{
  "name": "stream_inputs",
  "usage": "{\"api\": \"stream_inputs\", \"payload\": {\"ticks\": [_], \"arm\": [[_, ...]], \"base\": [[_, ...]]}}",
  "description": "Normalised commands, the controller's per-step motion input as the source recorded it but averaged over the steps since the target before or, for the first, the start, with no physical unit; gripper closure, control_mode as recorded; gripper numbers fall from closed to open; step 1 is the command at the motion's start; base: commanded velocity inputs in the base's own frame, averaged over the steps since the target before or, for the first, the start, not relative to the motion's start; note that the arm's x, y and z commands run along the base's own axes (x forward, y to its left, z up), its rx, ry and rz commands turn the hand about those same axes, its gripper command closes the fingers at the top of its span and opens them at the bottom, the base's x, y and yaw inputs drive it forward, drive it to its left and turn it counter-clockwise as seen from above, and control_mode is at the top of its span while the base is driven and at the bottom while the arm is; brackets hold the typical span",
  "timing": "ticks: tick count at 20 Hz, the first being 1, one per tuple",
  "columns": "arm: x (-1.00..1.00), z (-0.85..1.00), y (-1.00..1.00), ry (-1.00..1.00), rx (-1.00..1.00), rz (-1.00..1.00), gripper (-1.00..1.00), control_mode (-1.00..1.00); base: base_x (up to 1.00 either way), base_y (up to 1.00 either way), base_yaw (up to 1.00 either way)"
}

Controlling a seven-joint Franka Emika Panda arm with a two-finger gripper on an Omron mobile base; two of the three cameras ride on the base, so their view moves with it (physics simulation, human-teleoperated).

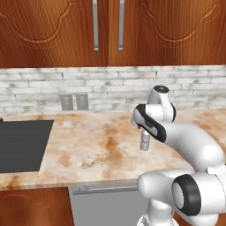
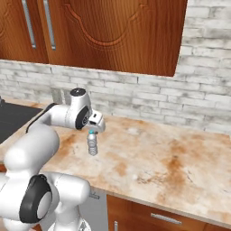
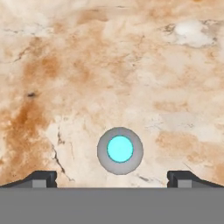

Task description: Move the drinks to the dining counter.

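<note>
A small clear plastic water bottle with a ribbed body and a bright teal-blue cap stands upright on the beige marble worktop with rust-brown veins, roughly midway between the near edge of the slab and the white brick wall at the far side. In the hand view the bottle is seen straight from above, its round cap ringed by the grey of its shoulder, and it sits between the two dark finger tips at the bottom of that view, a little nearer the right one. The two-finger gripper hangs directly over the bottle with its jaws spread wide apart, and neither tip touches the plastic. From the right base view the bottle shows just below the white hand, its cap close under the fingers. From the left base view the lower ribbed part of the bottle appears below the dark-trimmed wrist. Left of the bottle, well apart from it, a flat black cooktop is set into the worktop. Two grey wall outlets sit on the brick behind, and reddish-brown wooden upper cabinets with long metal handles hang above.
</note>
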Motion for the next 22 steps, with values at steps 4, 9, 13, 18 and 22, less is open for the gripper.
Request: {"api": "stream_inputs", "payload": {"ticks": [4,9,13,18,22], "arm": [[0.11,-0.22,-0.07,0.04,0.00,0.00,-1.00,-1.00],[0.15,-0.13,-0.10,0.00,0.00,0.00,-1.00,-1.00],[0.14,-0.20,0.00,0.00,0.00,0.00,-1.00,-1.00],[0.13,-0.31,0.00,0.00,0.00,0.00,-1.00,-1.00],[0.07,-0.26,0.00,0.00,0.00,0.00,-1.00,-1.00]], "base": [[0.00,0.00,0.00],[0.00,0.00,0.00],[0.00,0.00,0.00],[0.00,0.00,0.00],[0.00,0.00,0.00]]}}
